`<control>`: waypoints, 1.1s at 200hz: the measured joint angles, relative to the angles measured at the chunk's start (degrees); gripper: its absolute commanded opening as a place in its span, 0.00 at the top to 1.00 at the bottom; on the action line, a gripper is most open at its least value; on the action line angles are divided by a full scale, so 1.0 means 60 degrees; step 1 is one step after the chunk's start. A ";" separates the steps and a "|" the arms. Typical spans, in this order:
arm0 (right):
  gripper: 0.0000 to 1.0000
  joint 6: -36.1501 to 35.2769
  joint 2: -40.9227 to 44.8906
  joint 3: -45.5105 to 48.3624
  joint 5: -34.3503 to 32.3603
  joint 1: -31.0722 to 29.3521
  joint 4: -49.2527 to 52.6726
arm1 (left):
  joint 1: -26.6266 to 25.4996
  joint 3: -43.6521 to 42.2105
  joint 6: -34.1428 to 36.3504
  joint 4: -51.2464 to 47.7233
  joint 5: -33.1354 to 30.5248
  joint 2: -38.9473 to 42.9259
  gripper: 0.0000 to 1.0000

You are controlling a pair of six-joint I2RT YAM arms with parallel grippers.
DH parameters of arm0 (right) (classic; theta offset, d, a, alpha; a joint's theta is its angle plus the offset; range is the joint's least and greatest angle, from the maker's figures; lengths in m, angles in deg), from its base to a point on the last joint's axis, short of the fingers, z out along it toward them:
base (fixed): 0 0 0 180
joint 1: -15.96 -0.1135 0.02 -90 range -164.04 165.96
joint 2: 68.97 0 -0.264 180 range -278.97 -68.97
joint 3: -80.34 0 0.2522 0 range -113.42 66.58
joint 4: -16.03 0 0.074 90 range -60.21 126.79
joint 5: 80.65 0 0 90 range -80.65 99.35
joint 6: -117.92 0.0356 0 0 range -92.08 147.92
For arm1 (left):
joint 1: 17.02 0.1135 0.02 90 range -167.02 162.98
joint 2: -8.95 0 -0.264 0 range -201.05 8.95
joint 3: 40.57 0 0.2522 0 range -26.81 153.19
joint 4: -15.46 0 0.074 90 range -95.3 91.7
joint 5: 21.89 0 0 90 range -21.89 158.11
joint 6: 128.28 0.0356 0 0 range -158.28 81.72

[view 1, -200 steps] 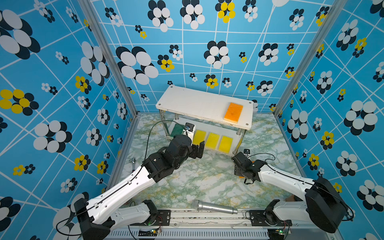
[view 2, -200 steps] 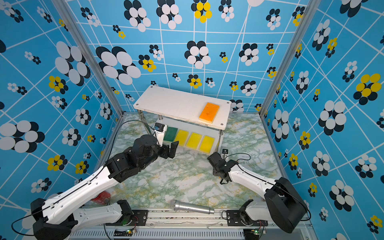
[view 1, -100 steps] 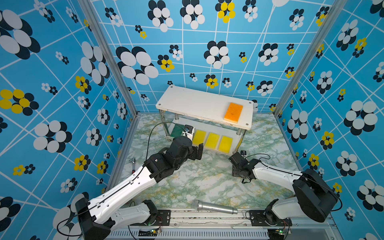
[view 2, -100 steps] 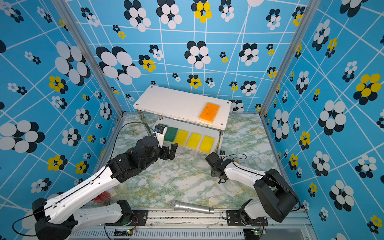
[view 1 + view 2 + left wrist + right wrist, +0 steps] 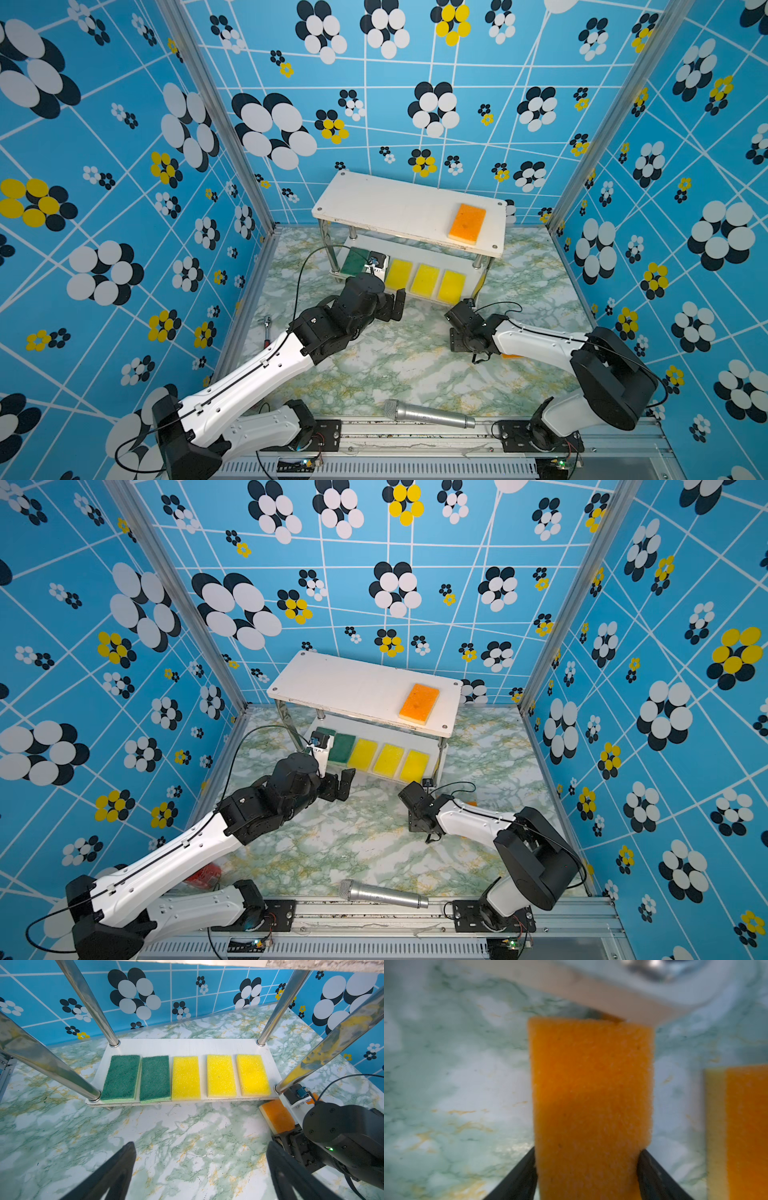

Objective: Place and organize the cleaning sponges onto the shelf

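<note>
The shelf point(image 5: 357, 683) stands at 12 o'clock on the table point(image 5: 395, 374). Its upper board point(image 5: 374, 203) carries 1 top sponge point(image 5: 466, 223) toward the 3 o'clock end. Its lower board point(image 5: 187, 1047) carries a row of 5 sponges point(image 5: 185, 1077). Off the shelf's 5 o'clock corner, the held sponge point(image 5: 591, 1095) sits between the fingers point(image 5: 521, 1174) of the right gripper point(image 5: 587, 1152). The spare sponge point(image 5: 747, 1126) is near it, toward 3 o'clock. The microphone point(image 5: 428, 414) lies at 6 o'clock, the wrench point(image 5: 266, 328) at 9 o'clock.

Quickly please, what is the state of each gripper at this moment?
Left gripper: open, holding nothing.
Right gripper: closed on an orange sponge.
</note>
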 measured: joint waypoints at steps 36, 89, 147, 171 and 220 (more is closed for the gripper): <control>0.26 -0.0379 -0.0095 -0.0062 0.0743 -0.0317 -0.0572 | 0.0055 -0.0091 -0.0073 -0.0058 0.0000 0.0022 0.01; 0.25 -0.0699 0.0663 0.0503 0.1953 -0.0331 -0.1326 | 0.0055 -0.0656 -0.0335 -0.0295 0.0120 0.0284 0.01; 0.11 -0.0954 0.1399 0.0576 0.2189 -0.0350 -0.1341 | 0.0040 -0.1679 -0.0940 -0.0477 0.0670 0.0634 0.01; 0.10 -0.0962 0.1708 0.0572 0.2044 -0.0350 -0.1169 | -0.0058 -0.2135 -0.1246 -0.0474 0.0790 0.0794 0.01; 0.10 -0.0710 0.1869 0.0444 0.0273 -0.0310 0.0040 | -0.0732 -0.2947 -0.2182 -0.0317 0.0962 0.0448 0.01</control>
